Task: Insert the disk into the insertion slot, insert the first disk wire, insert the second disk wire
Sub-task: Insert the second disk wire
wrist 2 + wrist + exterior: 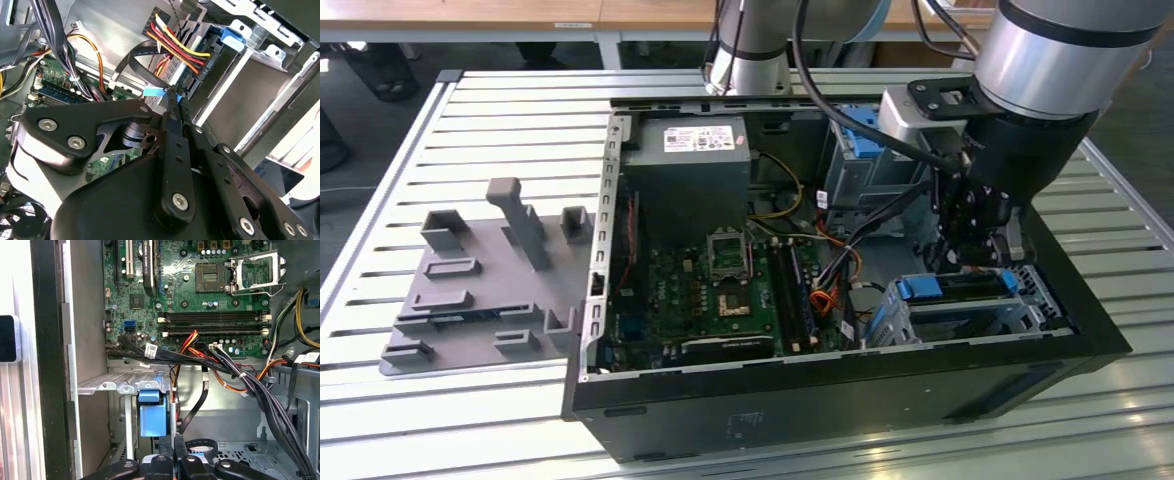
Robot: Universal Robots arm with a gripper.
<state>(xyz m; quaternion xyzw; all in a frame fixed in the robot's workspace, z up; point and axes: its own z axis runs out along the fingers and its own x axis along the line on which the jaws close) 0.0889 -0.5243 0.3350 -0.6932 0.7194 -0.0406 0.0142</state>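
Open computer case (854,390) sits on the tabletop (494,110), toward its near right corner in the exterior view. Fixture plate (480,290) lies beside the case, toward the tabletop's left edge. Inside the case: motherboard (720,290) on the floor, power supply (687,160) behind it, insertion slot (974,310) in the near right corner (disk (947,288) seated in it). Claw (977,255) hangs just above the disk.

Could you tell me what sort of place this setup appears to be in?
Probably a robotics lab or test workshop. An open computer case lies on a slatted metal table, a grey fixture plate sits beside it, and wooden desks stand behind.
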